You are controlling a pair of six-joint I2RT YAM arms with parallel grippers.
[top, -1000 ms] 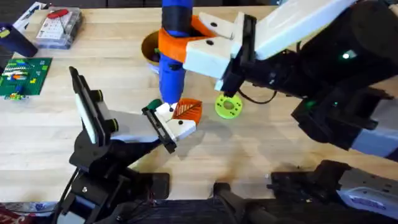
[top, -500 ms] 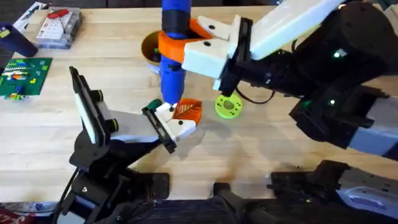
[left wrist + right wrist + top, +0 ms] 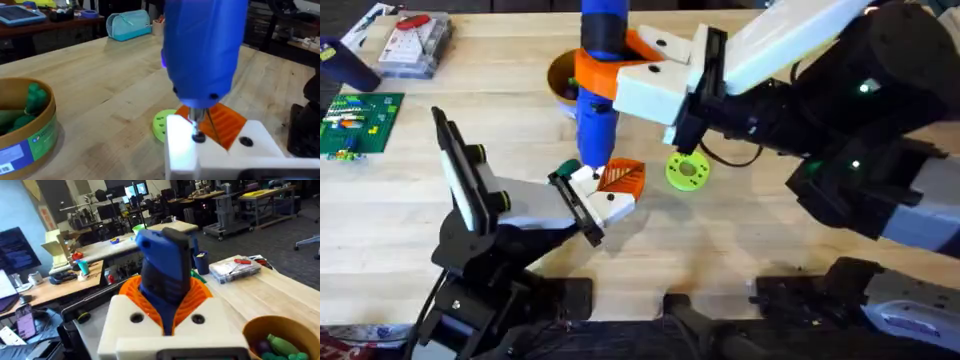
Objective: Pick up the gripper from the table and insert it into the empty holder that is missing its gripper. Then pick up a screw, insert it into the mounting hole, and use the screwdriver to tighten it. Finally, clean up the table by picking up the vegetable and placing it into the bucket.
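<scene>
Right gripper point(image 3: 620, 85) at upper centre of overhead frame, white fingers with orange pads pinched on the screwdriver point(image 3: 599, 80). Screwdriver upright, blue body, bit pointing down. In left wrist view, thin metal bit point(image 3: 198, 120) touching a dark screw head point(image 3: 198, 136) on top of the white holder point(image 3: 220, 150).

Holder point(image 3: 603, 195) at centre of overhead frame, on the end of the white-and-black arm reaching up from lower left. Orange ribbed gripper point(image 3: 621, 177) seated in the holder, sticking out on its right side; also seen just behind the bit in left wrist view point(image 3: 226, 122). Left arm's own fingers: pressed together.

Lime-green ring disc point(image 3: 687, 170) lying flat on the table point(image 3: 740, 240), just right of the orange gripper, apart from it.

Bucket point(image 3: 560, 78) at upper centre, partly hidden behind the screwdriver. Left wrist view: bucket point(image 3: 30, 137) at lower left, tan with green band, green vegetable point(image 3: 35, 97) inside. Right wrist view: bucket rim point(image 3: 270, 327) at lower right, green piece in it.

Clear plastic box point(image 3: 412, 45) with red item at upper left; green board point(image 3: 358, 125) at left edge.
</scene>
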